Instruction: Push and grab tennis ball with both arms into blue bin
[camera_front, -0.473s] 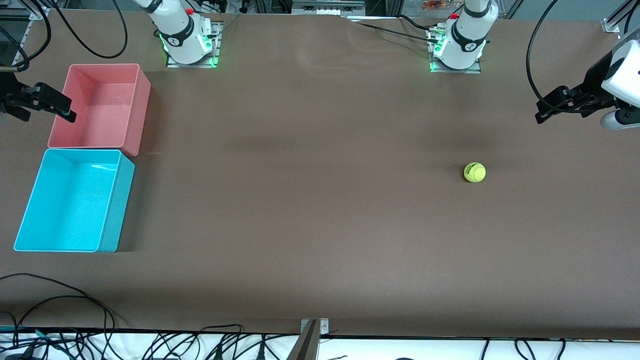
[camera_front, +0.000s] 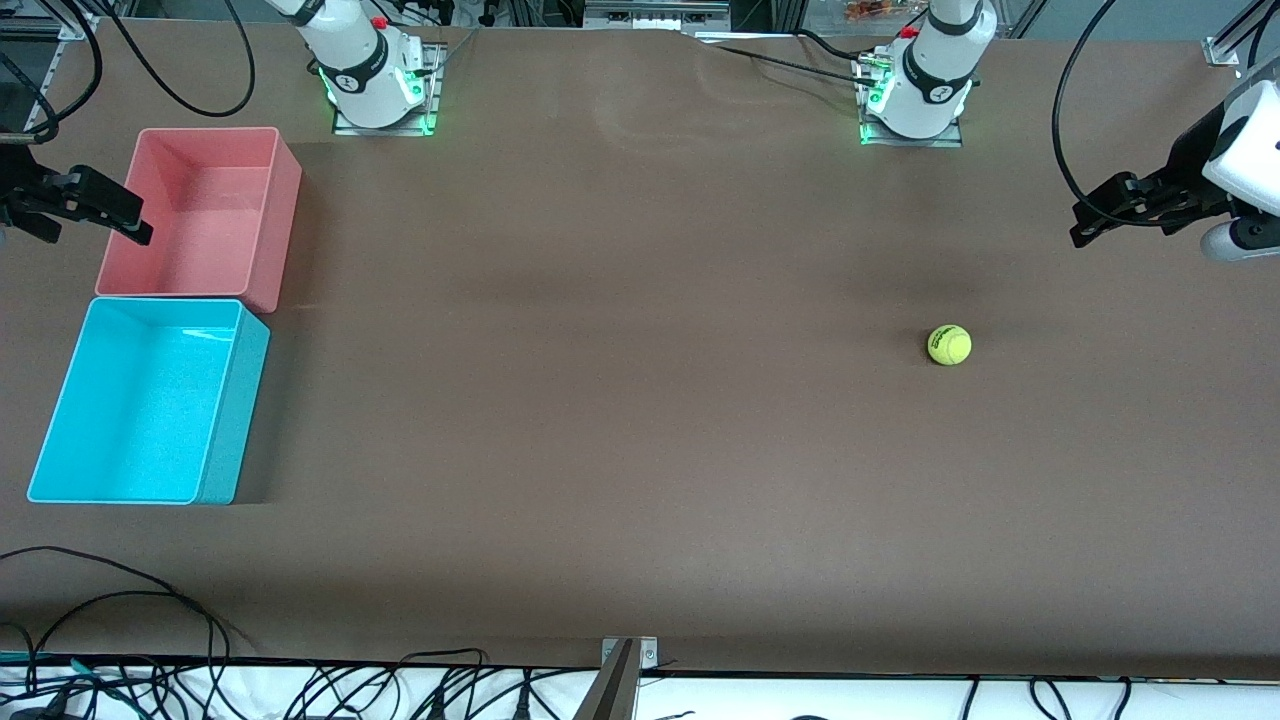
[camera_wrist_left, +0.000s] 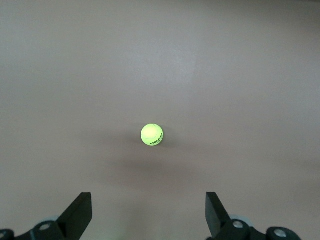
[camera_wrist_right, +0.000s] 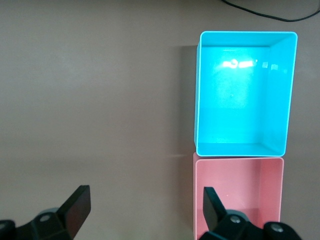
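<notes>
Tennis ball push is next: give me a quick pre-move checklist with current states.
1. Tennis ball free on the table, toward the left arm's end: ok.
2. Left gripper open, ball centred ahead in its wrist view: ok.
3. Right gripper open, waiting beside the pink bin: ok.
4. Blue bin empty, open side up: ok.
5. Table between ball and blue bin unobstructed: ok.

high front camera, two downward wrist cameras
</notes>
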